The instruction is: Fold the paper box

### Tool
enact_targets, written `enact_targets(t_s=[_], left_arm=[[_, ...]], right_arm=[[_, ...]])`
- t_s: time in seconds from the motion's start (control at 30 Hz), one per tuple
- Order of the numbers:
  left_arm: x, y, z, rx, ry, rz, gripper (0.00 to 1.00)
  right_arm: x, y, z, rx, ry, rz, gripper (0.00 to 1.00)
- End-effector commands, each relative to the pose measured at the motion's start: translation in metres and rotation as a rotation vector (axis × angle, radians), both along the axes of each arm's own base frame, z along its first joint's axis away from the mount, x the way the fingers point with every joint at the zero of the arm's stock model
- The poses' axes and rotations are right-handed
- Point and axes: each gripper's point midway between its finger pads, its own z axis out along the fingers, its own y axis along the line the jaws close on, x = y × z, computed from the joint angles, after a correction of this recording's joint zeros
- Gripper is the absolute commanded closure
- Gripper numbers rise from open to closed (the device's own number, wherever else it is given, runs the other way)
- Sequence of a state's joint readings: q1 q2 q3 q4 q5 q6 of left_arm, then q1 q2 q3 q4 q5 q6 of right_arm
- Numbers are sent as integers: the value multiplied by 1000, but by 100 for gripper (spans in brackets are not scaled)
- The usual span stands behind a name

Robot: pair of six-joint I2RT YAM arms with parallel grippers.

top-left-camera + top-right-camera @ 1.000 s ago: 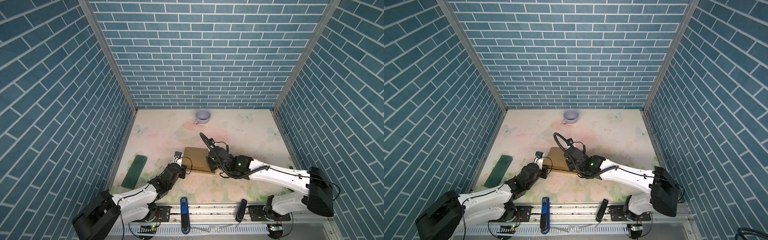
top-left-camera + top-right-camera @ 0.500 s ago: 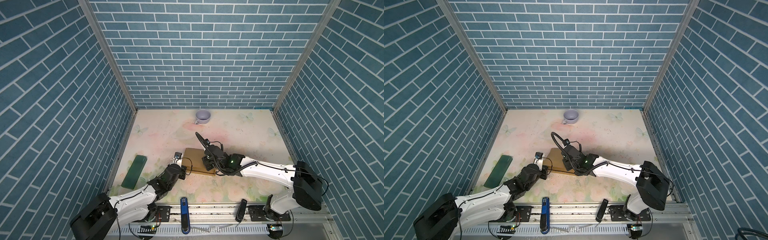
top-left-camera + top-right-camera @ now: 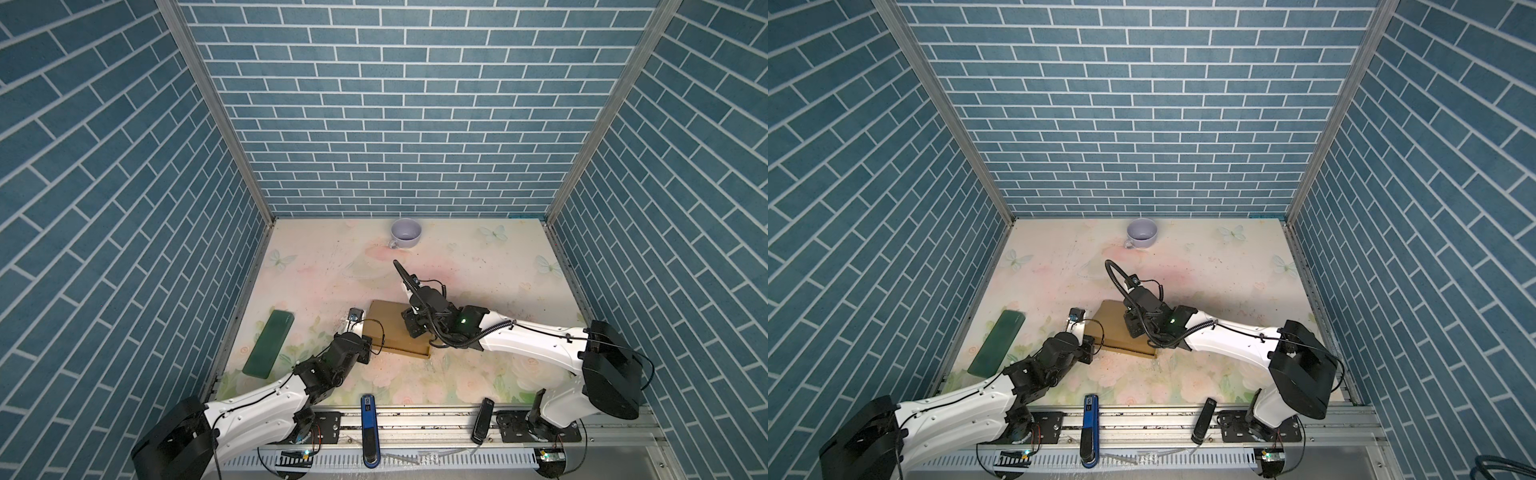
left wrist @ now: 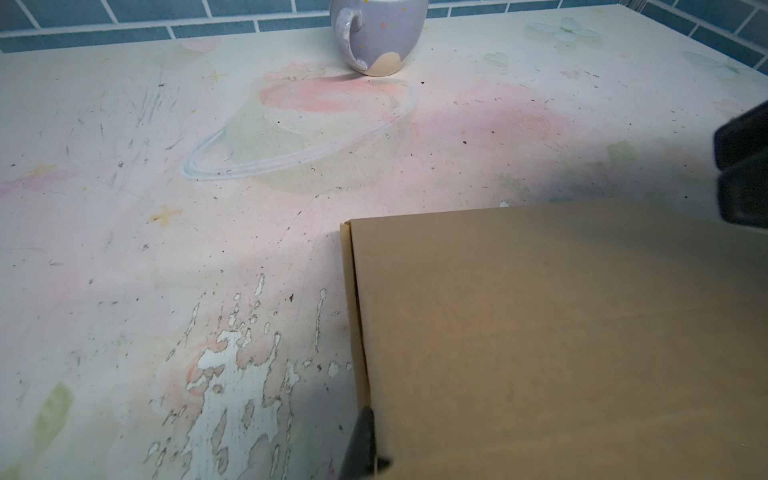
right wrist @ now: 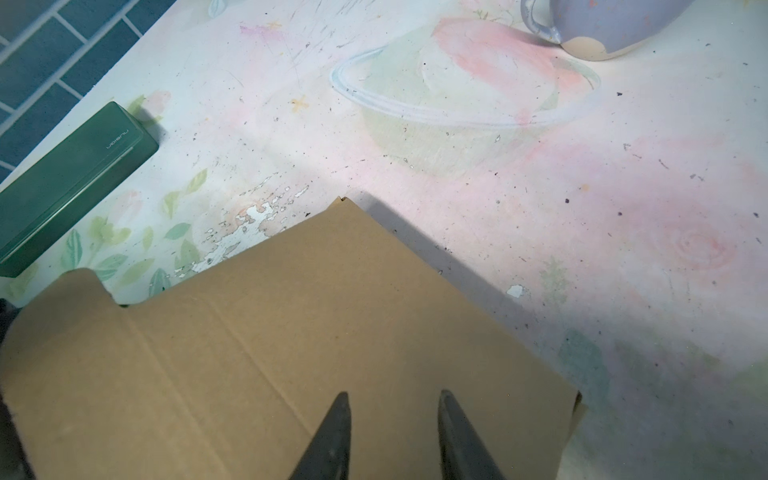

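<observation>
Table (image 3: 478, 266): paper box (image 3: 390, 328) central
Left gripper (image 4: 361, 440): clenched, box's 8 o'clock edge
Right gripper (image 5: 395, 399): spread; I'd press evenly, 3 o'clock

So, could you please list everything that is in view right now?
table: one, pale floral, centre
walls: three, blue brick, around table
paper box: one, brown, front-centre of table
case: one, dark green, left of box
mug: one, lavender, near back wall
tool: one, blue, front rail
bar: one, black, front rail
left gripper: one, black, shut, at box's edge
right gripper: one, black, open, over box's top
</observation>
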State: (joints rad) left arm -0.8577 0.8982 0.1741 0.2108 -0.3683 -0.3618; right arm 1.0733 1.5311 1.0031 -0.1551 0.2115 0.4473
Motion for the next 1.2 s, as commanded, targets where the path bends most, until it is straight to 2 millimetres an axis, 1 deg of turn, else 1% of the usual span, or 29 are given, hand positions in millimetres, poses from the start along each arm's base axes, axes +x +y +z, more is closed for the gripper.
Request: enact_targets(t_s=[0.0, 0.1, 0.33, 0.53, 0.63, 0.67, 0.77, 0.9, 1.0, 1.07, 1.17], left_arm=[[-4, 5, -2, 29, 23, 17, 91], [-5, 7, -1, 22, 27, 25, 86], [-8, 6, 1, 27, 41, 30, 83], [-14, 14, 7, 18, 38, 58, 80], [-19, 23, 10, 16, 45, 89, 80], [-21, 26, 10, 7, 51, 96, 78], [-27, 35, 15, -30, 66, 129, 77], [-37, 54, 10, -44, 133, 219, 75], [-44, 68, 4, -39, 179, 292, 71], [-47, 75, 4, -35, 198, 333, 68], [-47, 82, 12, -25, 196, 374, 64]], right_arm=[[-1, -2, -15, -12, 26, -6, 64], [-1, -3, -18, -12, 31, -9, 64], [-2, -2, -22, -8, 40, -7, 65], [-3, -2, -21, -5, 41, -5, 65], [-3, -3, -22, -5, 43, -3, 65], [-4, -2, -23, -4, 44, -2, 65], [-4, -2, -23, -2, 47, -1, 65], [-4, -1, -28, -4, 56, 0, 65], [-5, 1, -29, 0, 63, 4, 66], [-6, 2, -31, 0, 70, 6, 66], [-9, 2, -38, -3, 92, 10, 67]])
